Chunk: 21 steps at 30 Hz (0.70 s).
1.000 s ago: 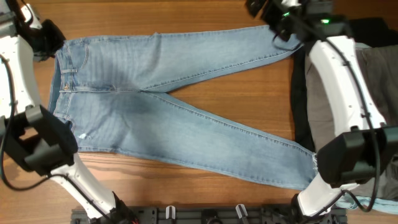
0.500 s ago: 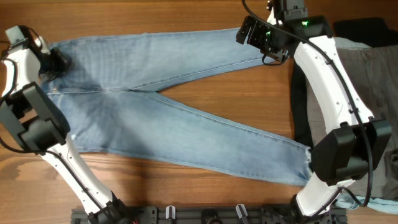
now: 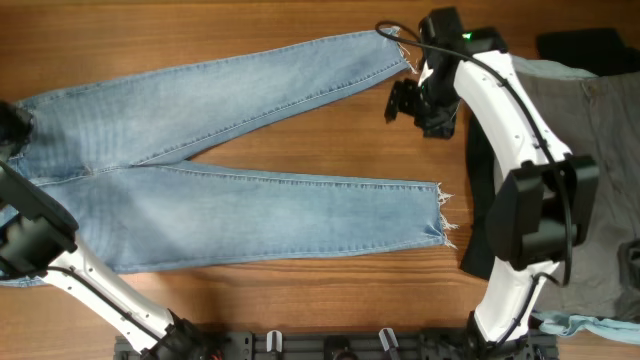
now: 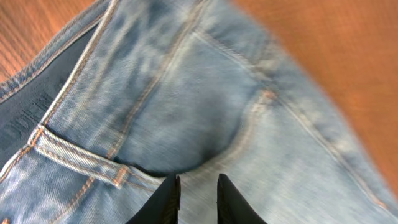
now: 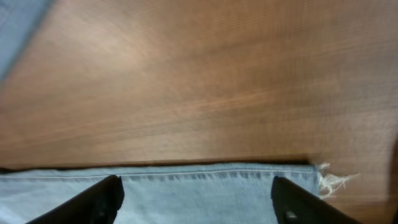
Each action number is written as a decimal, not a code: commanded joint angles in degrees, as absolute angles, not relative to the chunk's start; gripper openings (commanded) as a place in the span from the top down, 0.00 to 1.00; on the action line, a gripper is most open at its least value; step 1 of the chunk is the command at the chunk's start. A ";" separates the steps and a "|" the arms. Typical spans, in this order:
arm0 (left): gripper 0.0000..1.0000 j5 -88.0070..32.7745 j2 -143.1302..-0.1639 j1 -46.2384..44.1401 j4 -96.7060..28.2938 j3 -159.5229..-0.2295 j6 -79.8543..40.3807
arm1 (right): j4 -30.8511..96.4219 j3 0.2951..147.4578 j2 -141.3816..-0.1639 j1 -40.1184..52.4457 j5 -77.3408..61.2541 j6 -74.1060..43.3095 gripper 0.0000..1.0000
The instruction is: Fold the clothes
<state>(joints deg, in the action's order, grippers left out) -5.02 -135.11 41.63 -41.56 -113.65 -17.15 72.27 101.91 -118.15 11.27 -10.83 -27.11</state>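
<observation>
The light-blue denim jeans [image 3: 230, 190] lie flat on the wooden table, waist at the far left, both legs running right to frayed hems [image 3: 442, 215]. At the waist sits my left gripper [image 3: 10, 130]. In the left wrist view its fingertips [image 4: 169, 198] stand a narrow gap apart over the denim beside a belt loop [image 4: 74, 155], with nothing pinched. My right gripper [image 3: 402, 100] hovers over bare wood between the two legs. Seen from the right wrist, the right gripper [image 5: 196, 190] is wide open above one leg [image 5: 186, 193] near its frayed hem [image 5: 336, 182].
Grey-khaki trousers [image 3: 595, 150] are piled at the right edge, with a black garment [image 3: 585, 45] behind and under them. A light-blue scrap [image 3: 590, 325] shows at the bottom right. A rail [image 3: 330, 345] runs along the table's front edge.
The jeans have slid left and the lower leg has swung up closer to the upper one. My left gripper moved to the left edge and parted slightly. My right gripper came down off the upper hem.
</observation>
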 commanded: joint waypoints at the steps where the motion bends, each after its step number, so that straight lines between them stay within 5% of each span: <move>1: 0.69 -7.75 -127.04 40.23 -44.60 -115.57 -11.25 | 75.68 101.60 -120.79 11.46 -12.49 -24.75 0.36; 3: 0.71 -9.91 -124.68 39.16 -48.18 -115.57 -8.49 | 75.24 101.60 -120.99 11.46 -16.40 -18.96 0.37; 5: 0.93 -11.81 -122.80 38.00 -52.25 -115.57 -6.55 | 74.76 101.60 -120.99 11.46 -22.52 -13.15 0.32; 6: 0.96 -11.73 -121.56 37.43 -54.17 -115.57 -6.20 | 74.63 101.60 -120.92 11.55 -26.57 -10.13 0.27; 12: 0.92 -3.95 -110.24 37.89 -63.22 -115.57 -7.09 | 75.88 101.60 -114.13 14.68 -26.46 -9.28 0.01; 21: 0.96 -0.99 -108.75 53.54 -80.79 -115.50 -18.48 | 84.79 96.88 -109.49 23.31 -4.54 -32.40 0.00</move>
